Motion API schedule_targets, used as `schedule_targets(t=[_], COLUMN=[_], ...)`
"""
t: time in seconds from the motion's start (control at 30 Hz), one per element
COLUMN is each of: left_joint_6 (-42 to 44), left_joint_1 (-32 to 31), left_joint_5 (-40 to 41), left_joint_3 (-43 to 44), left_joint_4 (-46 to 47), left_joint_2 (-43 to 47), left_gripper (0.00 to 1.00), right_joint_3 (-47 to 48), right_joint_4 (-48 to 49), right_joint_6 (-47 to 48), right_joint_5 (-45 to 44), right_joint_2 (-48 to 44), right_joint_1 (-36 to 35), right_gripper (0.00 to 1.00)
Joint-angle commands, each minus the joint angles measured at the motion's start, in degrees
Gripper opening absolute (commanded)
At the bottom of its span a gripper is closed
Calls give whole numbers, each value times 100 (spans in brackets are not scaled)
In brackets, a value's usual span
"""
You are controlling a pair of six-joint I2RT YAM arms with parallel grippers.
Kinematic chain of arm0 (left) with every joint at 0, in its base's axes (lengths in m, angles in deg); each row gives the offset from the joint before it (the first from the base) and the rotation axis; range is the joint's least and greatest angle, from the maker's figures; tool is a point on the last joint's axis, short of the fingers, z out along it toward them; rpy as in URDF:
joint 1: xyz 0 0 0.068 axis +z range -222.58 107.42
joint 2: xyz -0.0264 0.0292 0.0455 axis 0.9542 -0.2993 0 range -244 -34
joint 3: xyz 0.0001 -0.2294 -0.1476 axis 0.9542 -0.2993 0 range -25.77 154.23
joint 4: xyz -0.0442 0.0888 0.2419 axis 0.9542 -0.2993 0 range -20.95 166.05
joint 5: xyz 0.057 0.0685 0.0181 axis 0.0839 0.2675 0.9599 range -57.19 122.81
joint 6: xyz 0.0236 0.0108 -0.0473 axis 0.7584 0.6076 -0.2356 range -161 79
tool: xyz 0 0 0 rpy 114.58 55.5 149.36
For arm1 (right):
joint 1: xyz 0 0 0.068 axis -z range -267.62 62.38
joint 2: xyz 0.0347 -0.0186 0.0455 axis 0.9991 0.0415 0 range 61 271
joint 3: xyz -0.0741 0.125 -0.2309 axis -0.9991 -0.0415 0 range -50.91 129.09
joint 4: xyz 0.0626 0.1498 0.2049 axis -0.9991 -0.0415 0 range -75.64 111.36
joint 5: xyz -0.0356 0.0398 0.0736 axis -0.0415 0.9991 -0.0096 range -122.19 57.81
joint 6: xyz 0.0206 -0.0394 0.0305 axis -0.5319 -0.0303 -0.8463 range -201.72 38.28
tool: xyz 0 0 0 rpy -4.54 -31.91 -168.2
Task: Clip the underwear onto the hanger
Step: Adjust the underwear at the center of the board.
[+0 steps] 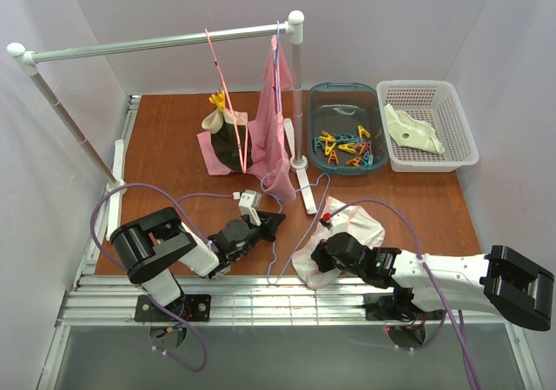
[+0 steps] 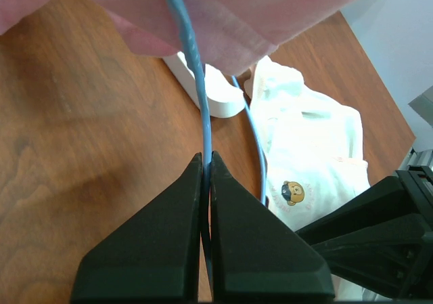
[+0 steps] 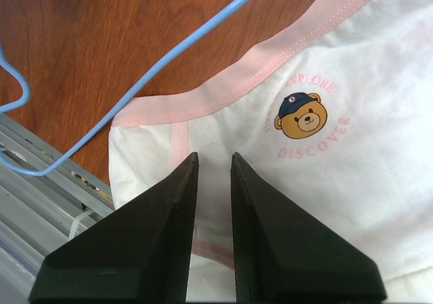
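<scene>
Left wrist view is showing the left gripper [image 2: 206,160] with its jaws pressing together on the thin blue wire of the hanger [image 2: 197,74], which is running up from the fingertips and passing in front of pink fabric [image 2: 257,13] that is cut off at the top edge. The underwear [image 2: 318,148] is lying on the wooden table [image 2: 81,128] just right of the wire, its lower part hiding behind a dark blurred shape. Right wrist view is showing the right gripper [image 3: 214,156] hanging over the underwear near its pink waistband, jaws standing a narrow slit apart. Whether they are pinching any cloth is impossible to tell, since the tips are covering that spot. A bear print [image 3: 302,114] is facing up, and the garment is running out of frame to the right. Top external view is showing both grippers low at the near edge of the table, the underwear lying under the right one. The blue wire is barely readable here among purple cables [image 1: 104,208], and the drying rack [image 1: 165,41] is standing behind.
</scene>
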Motion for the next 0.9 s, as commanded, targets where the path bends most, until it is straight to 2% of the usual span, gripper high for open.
schedule_targets(t=[0.0,0.1,0.17,0.23,0.27,0.37,0.43,0.53,0.57,0.6,0.87], left_joint_6=[259,277,286,286,294,321,382,417,426,418,619], left_joint_1=[53,53,53,62,53,62,53,62,53,62,-69], left_joint_5=[-240,-380,-416,-408,-399,-311,-232,-153,-109,-65,445], left_joint_3=[269,384,437,445,445,472,454,384,349,279,103], left_joint_4=[-196,-240,-293,-363,-407,-696,-881,-1092,-1153,-1276,-2365], left_joint_2=[-70,-237,-273,-247,-220,-36,139,429,517,614,1650], left_gripper=[0,0,4,13,21,35,41,48,56,58,59], right_joint_3=[9,26,52,88,105,298,491,781,852,922,1932], right_joint_4=[-581,-590,-581,-616,-634,-827,-1020,-1309,-1398,-1451,-2215], right_joint_6=[-75,-66,-49,13,30,180,302,443,470,522,1058], right_joint_5=[-155,-173,-173,-199,-217,-357,-515,-761,-831,-902,-2175], right_joint_2=[59,76,50,-11,-38,-265,-363,-556,-652,-688,-855], right_joint_1=[-43,-43,-52,-52,-69,-78,-87,-87,-87,-87,-61], right_gripper=[17,18,27,35,43,57,64,66,66,67,72])
